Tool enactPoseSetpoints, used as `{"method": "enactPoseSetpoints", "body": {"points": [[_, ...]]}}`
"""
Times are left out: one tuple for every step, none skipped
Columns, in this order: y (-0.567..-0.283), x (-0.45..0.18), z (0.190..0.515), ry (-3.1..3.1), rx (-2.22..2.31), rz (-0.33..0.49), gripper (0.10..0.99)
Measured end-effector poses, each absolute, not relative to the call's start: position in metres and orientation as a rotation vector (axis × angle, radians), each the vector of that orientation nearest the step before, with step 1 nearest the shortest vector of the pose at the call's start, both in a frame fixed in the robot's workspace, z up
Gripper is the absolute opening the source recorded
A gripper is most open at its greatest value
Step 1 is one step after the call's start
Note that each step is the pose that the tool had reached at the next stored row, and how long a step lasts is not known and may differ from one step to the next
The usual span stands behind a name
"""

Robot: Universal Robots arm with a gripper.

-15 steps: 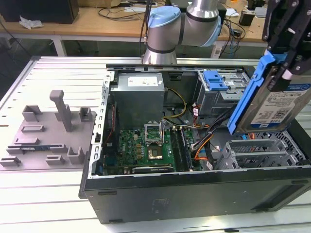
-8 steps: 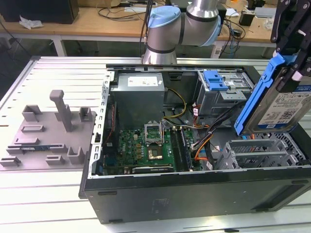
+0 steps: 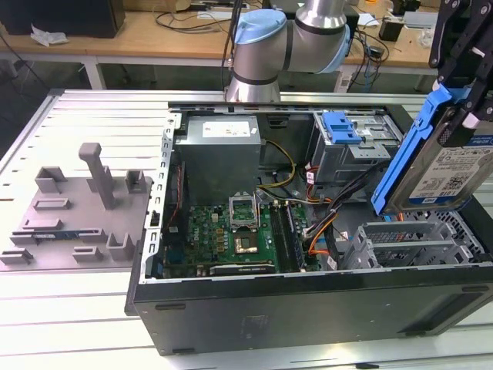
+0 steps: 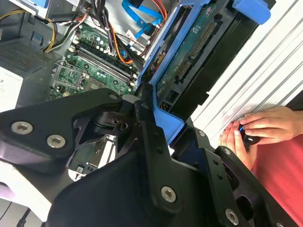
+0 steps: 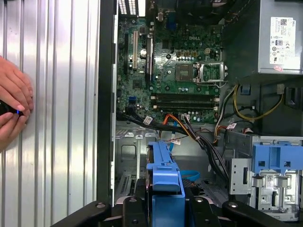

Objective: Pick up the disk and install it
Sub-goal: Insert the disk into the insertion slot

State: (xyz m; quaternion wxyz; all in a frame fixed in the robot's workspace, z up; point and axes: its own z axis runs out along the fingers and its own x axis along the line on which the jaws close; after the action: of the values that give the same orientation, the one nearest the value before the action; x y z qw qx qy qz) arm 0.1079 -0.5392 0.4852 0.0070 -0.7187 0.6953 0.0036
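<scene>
the disk (image 3: 451, 173), seemingly tight between the closed fingers (image 4: 147, 137), aloft above the open computer case (image 3: 308, 308)

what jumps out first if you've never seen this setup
The disk, blue carrier and all, hangs tilted in the gripper above the open computer case at the exterior view's right. Inside the case lies a green motherboard, and in the first wrist view a person's hands rest on the slatted table beside it.
</scene>
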Motion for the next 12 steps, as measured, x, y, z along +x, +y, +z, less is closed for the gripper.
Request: {"method": "enactPoseSetpoints", "body": {"points": [[-0.5393, 0.1079, 0.4852, 2.175, -2.248, 0.011, 0.369], [-0.5393, 0.1078, 0.4852, 2.175, -2.248, 0.011, 0.369], [-0.5393, 0.1079, 0.4851, 2.175, -2.248, 0.011, 0.369], [-0.5393, 0.1078, 0.4845, 2.175, -2.248, 0.011, 0.369], [-0.5395, 0.1079, 0.4835, 2.175, -2.248, 0.011, 0.369], [-0.5396, 0.1079, 0.4828, 2.175, -2.248, 0.011, 0.369], [-0.5397, 0.1079, 0.4823, 2.175, -2.248, 0.011, 0.369], [-0.5398, 0.1079, 0.4817, 2.175, -2.248, 0.011, 0.369], [-0.5399, 0.1079, 0.4812, 2.175, -2.248, 0.011, 0.369], [-0.5400, 0.1081, 0.4799, 2.175, -2.248, 0.011, 0.369], [-0.5403, 0.1083, 0.4790, 2.175, -2.248, 0.011, 0.369], [-0.5405, 0.1083, 0.4783, 2.175, -2.248, 0.011, 0.369]]}}
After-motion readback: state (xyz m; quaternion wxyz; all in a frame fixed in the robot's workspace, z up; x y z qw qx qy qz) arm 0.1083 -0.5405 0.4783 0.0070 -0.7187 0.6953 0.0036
